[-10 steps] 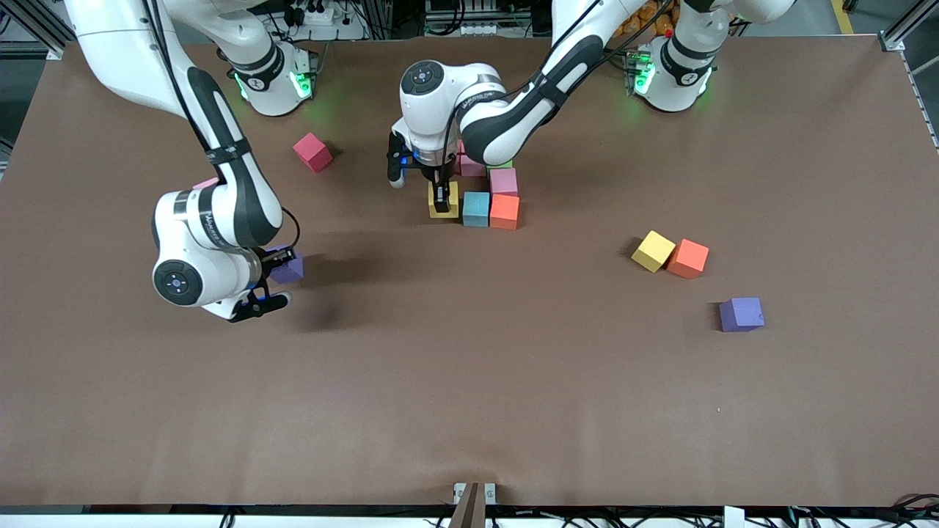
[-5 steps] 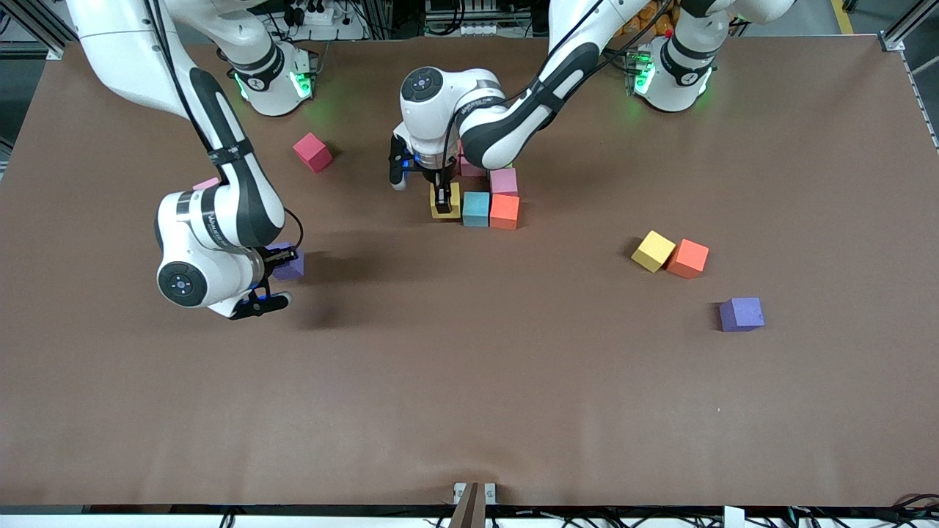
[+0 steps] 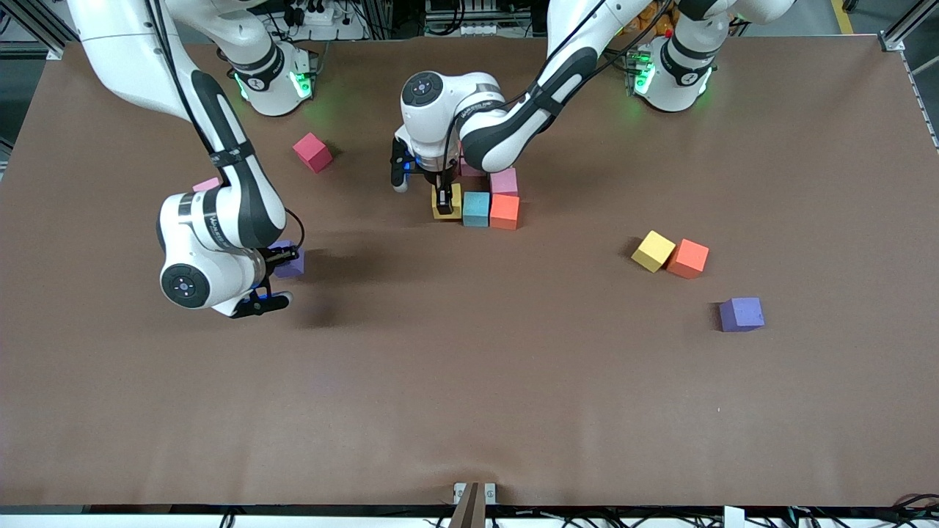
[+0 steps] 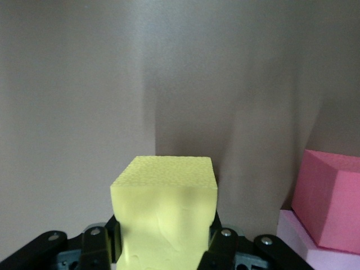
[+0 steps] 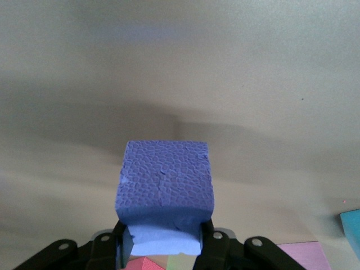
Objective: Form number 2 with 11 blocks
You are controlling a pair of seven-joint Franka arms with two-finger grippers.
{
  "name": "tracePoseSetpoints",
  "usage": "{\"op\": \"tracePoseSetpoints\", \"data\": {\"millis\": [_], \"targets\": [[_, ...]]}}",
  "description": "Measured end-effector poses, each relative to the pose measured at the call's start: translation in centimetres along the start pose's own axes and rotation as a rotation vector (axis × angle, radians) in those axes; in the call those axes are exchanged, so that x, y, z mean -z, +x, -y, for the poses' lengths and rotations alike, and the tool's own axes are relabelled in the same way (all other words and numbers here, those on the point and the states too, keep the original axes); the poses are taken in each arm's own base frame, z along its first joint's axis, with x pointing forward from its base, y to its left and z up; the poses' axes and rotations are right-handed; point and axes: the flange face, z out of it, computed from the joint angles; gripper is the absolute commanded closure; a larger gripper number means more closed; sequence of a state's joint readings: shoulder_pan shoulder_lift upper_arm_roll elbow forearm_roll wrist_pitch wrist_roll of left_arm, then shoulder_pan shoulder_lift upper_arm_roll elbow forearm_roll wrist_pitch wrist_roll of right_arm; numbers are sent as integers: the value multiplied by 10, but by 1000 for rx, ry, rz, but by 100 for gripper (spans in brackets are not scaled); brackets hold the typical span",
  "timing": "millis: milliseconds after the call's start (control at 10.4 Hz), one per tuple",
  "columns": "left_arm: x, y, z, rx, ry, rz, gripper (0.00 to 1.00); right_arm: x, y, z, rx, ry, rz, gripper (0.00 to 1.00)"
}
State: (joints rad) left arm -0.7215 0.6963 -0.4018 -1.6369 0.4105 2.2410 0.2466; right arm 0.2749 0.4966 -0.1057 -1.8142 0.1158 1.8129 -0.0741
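The right gripper (image 3: pixel 282 258), clamping a purple block (image 3: pixel 290 265), has drifted slightly toward the block cluster. The left gripper (image 3: pixel 444 199), with its yellow block (image 3: pixel 447 210), has edged perhaps marginally closer to the light blue block (image 3: pixel 476 209).

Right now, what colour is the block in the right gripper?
Purple block, held by the right gripper; the right wrist view shows it best.

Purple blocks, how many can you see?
2. One purple block is shut in the right end effector; the other lies alone toward the left arm's end. More may hide under the arms.
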Motion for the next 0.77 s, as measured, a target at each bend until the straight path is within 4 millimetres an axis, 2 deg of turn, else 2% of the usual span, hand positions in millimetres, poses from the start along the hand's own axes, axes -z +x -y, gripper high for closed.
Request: {"op": "tracePoseSetpoints", "data": {"millis": [289, 771], "targets": [[-10, -1, -1, -8, 2, 17, 60, -3, 0, 8, -58, 24, 8, 100], [-11, -1, 2, -15, 6, 16, 59, -8, -2, 16, -98, 45, 42, 100]]}}
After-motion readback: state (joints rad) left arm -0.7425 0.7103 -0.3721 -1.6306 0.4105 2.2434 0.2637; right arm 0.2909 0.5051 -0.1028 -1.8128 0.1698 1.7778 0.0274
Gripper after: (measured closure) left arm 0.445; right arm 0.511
